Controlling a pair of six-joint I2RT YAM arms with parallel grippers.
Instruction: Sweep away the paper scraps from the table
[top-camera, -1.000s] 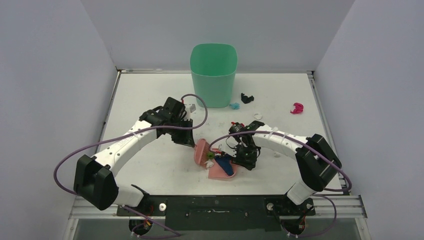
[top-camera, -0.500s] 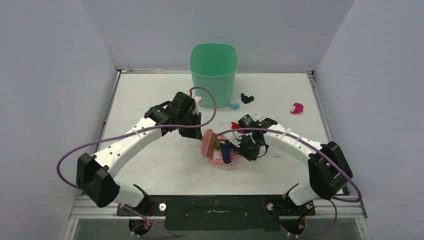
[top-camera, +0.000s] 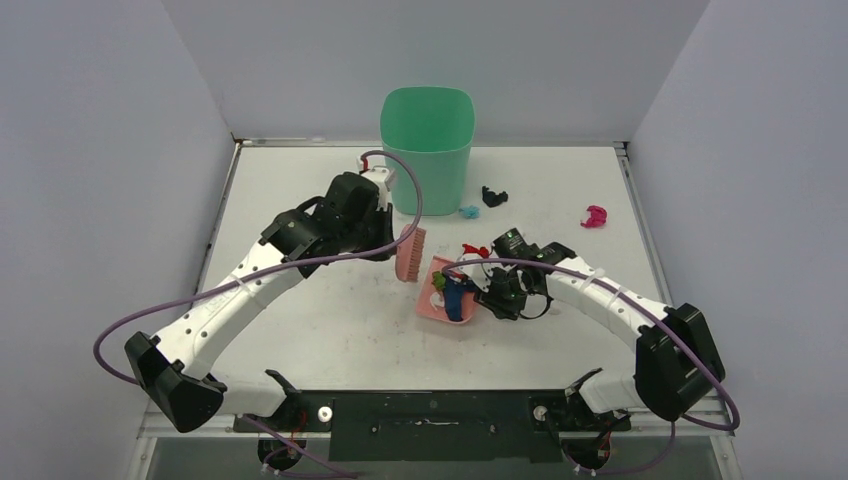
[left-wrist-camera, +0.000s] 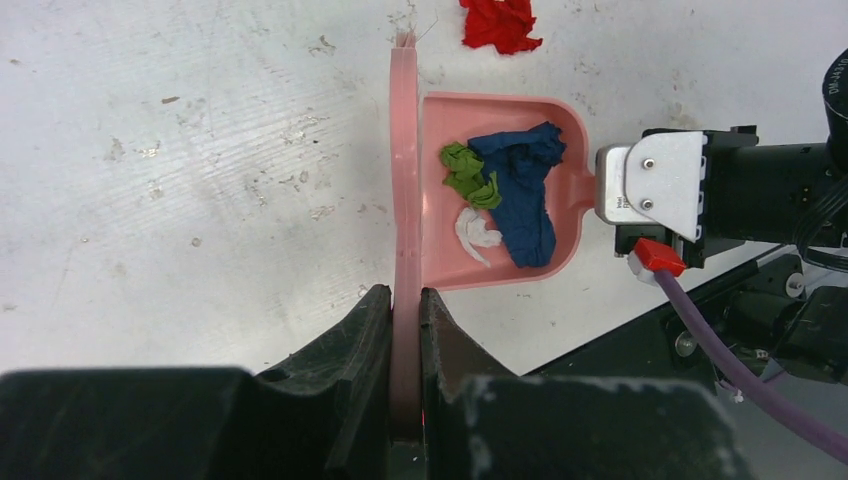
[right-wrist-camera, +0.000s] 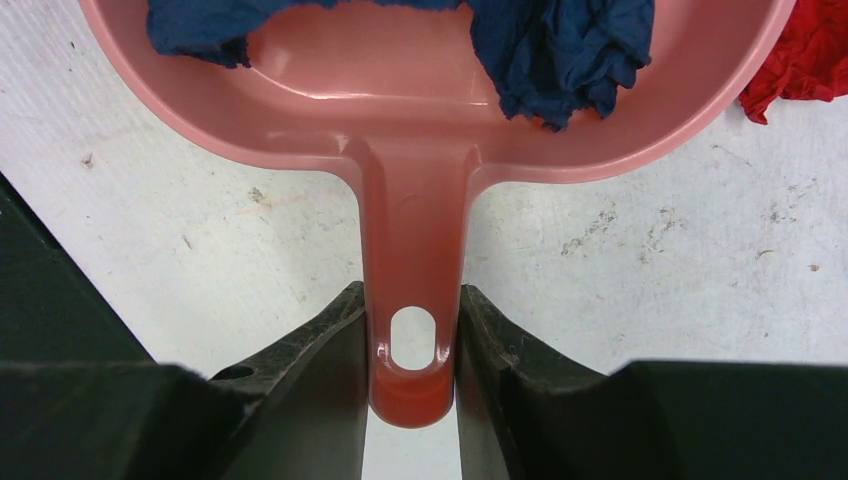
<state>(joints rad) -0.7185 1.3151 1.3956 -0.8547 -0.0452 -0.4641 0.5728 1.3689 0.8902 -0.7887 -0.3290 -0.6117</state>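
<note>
Well, left gripper (left-wrist-camera: 405, 310) clamps the brush (left-wrist-camera: 404, 180), right gripper (right-wrist-camera: 412, 330) grips the dustpan (left-wrist-camera: 440, 250); keep its lip flat and drag the red scrap (top-camera: 471, 249) mid-frame in.

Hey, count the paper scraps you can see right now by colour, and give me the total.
Dark blue scrap: 1
Green scrap: 1
White scrap: 2
Red scrap: 1
Light blue scrap: 1
Black scrap: 1
Magenta scrap: 1
Total: 8
</note>
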